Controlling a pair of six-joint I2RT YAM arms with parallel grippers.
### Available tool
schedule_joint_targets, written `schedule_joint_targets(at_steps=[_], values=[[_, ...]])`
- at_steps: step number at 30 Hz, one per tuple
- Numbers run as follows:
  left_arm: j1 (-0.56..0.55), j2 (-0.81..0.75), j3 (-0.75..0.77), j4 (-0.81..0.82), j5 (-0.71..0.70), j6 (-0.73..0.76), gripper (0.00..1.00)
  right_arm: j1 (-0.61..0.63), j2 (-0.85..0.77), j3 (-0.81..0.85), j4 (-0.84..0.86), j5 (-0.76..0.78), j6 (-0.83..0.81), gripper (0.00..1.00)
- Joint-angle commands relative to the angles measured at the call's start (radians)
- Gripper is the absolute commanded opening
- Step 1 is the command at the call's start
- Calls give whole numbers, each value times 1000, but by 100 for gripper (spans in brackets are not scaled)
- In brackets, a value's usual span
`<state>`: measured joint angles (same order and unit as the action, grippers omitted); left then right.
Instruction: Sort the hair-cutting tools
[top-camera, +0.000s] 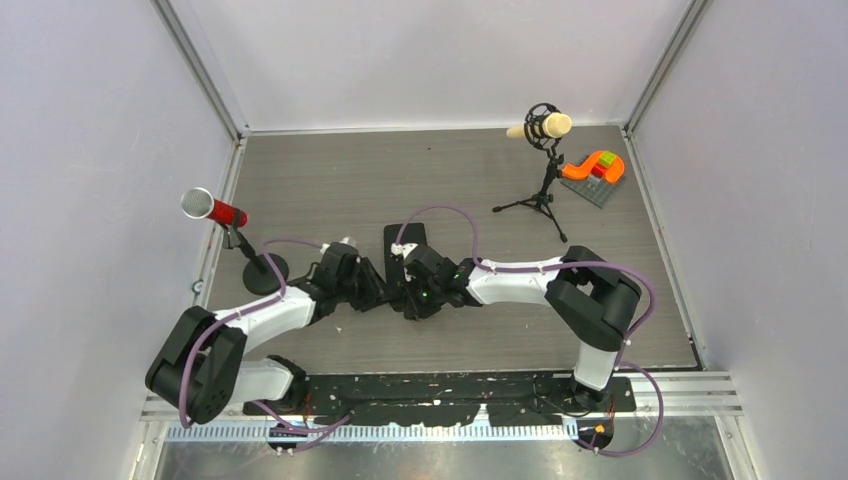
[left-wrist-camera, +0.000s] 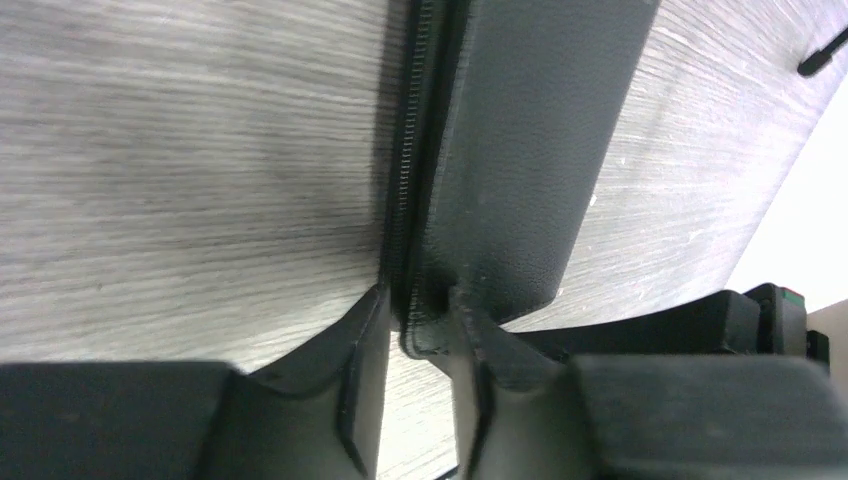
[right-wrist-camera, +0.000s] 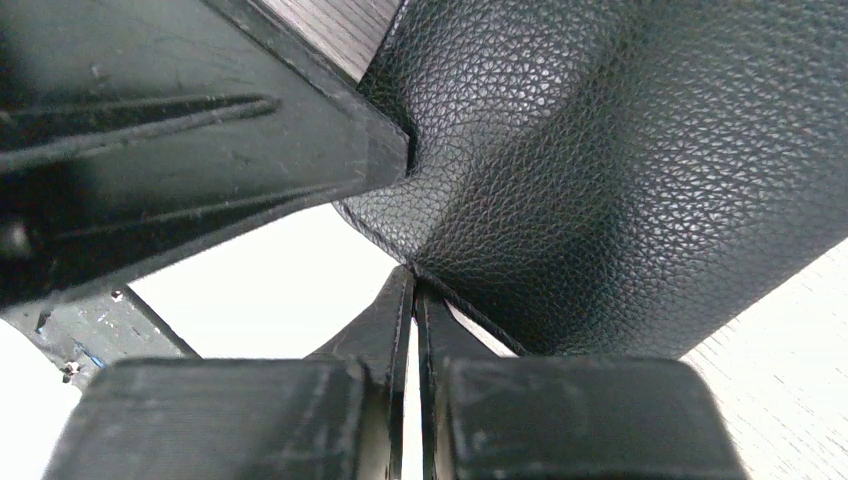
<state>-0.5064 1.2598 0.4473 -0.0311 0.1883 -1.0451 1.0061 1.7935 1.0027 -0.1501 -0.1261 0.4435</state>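
The grey tabletop (top-camera: 400, 180) carried little that showed: a black case (top-camera: 404, 238) at its middle, 2 microphones on stands, a cream one (top-camera: 540, 126) at the far right and a red one (top-camera: 212, 208) at the left edge, and a small block toy (top-camera: 597, 168) in the far right corner.

Both arms reached inward and met over the near end of the case. In the left wrist view the left fingers (left-wrist-camera: 360, 340) were clenched on the near corner of the case (left-wrist-camera: 530, 150), right beside its zipper line. In the right wrist view the right fingers (right-wrist-camera: 380, 330) were pressed almost together, pinching a thin edge of the grained leather (right-wrist-camera: 620, 150).

The 2 scissors and 2 combs showed in none of the 3 views. Most likely they lay inside the case or under the arms, though the pictures could not settle which.

As a judgement, the sorting had hardly begun. The step in hand looked like opening the case, with 1 arm holding it down and the other working a flap. Taking out all 4 tools and grouping them was left to do.
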Motion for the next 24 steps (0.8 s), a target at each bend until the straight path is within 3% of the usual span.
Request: schedule_joint_targets(at_steps=[1, 3, 4, 10, 18, 24], values=[[-10, 13, 4, 25, 8, -1, 18, 2, 9, 14, 10, 15, -4, 5], [-11, 18, 8, 19, 0, 0, 1, 2, -3, 7, -4, 30, -13, 5], [-11, 18, 12, 4, -4, 3, 0, 2, -9, 3, -11, 37, -25, 5], [-8, 4, 30, -81, -69, 51, 0, -28, -102, -68, -112, 114, -83, 5], [-4, 14, 63, -145, -66, 122, 0, -243, -273, -255, -191, 252, -126, 5], [-12, 60, 96, -141, -18, 171, 0, -271, -331, -253, -155, 201, -120, 5]])
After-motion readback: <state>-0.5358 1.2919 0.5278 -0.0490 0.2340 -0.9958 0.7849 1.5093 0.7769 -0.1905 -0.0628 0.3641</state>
